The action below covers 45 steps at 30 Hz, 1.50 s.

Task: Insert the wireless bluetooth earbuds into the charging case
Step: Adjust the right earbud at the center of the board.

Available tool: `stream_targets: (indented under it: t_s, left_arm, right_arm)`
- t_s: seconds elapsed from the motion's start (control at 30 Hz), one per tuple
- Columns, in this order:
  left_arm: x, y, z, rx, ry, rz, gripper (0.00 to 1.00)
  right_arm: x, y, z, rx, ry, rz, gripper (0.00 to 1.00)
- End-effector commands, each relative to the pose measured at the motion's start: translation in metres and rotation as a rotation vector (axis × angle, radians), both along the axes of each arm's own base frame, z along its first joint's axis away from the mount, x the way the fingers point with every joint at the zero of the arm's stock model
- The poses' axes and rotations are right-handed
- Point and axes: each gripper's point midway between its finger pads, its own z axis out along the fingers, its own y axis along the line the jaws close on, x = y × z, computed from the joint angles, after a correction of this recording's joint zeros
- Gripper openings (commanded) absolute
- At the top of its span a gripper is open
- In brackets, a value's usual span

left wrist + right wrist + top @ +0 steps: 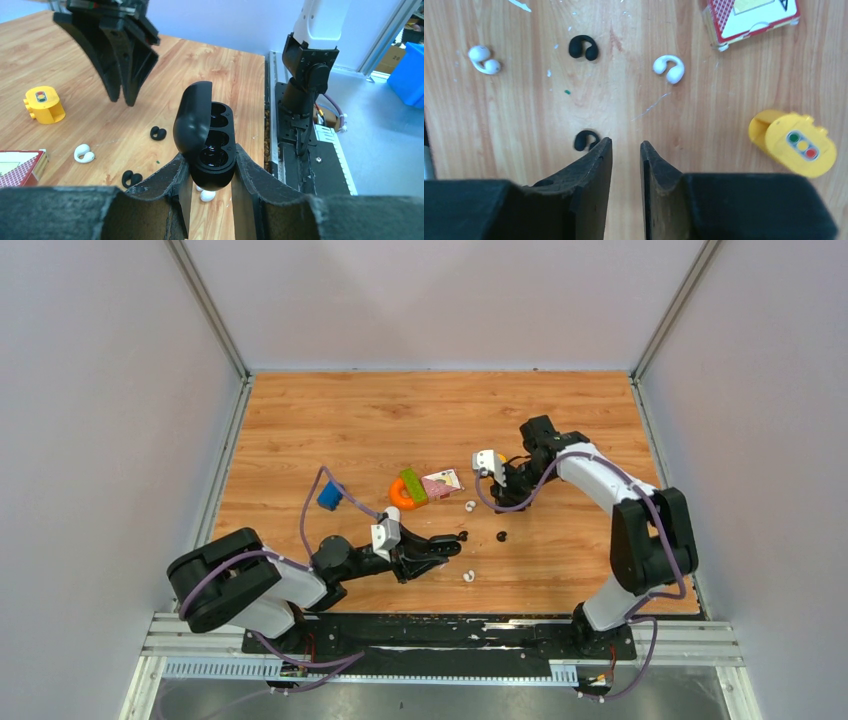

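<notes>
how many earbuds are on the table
4: a white earbud near the card box, another white earbud farthest from it, a black earbud between them, another black earbud beside the right gripper.

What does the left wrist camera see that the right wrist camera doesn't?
Only the left wrist view shows the open black oval charging case, clamped in the left gripper. Only the right wrist view looks straight down past the right gripper, its fingers slightly apart with nothing between. Both show the white earbuds, the black earbuds, the yellow traffic-light block and the red-patterned card box.
</notes>
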Motion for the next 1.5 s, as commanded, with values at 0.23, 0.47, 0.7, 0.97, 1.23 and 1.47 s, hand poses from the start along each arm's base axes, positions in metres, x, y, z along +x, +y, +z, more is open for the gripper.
stream_targets:
  t_s: [0.23, 0.47, 0.7, 0.97, 1.23, 1.47]
  left_arm:
    - [-0.004, 0.004, 0.028, -0.091, -0.068, -0.002, 0.0]
    - [-0.004, 0.003, 0.026, -0.082, -0.065, -0.006, 0.0]
    - [-0.004, 0.002, 0.023, -0.072, -0.06, -0.009, 0.0]
    - [-0.003, 0.001, 0.021, -0.063, -0.057, -0.011, 0.0]
    - [-0.003, -0.001, 0.018, -0.056, -0.052, -0.014, 0.0]
    - [-0.003, -0.001, 0.017, -0.051, -0.05, -0.015, 0.0]
  right_arm:
    - [0.015, 0.013, -0.027, -0.164, -0.111, 0.319, 0.41]
    - [0.008, 0.006, -0.045, -0.242, -0.083, 0.352, 0.42]
    - [-0.004, -0.003, -0.052, -0.273, -0.026, 0.367, 0.42]
    - [-0.017, -0.01, -0.055, -0.289, 0.003, 0.376, 0.42]
    - [-0.029, -0.017, -0.056, -0.3, 0.026, 0.375, 0.42]
    - [-0.04, -0.017, -0.052, -0.28, 0.047, 0.37, 0.41]
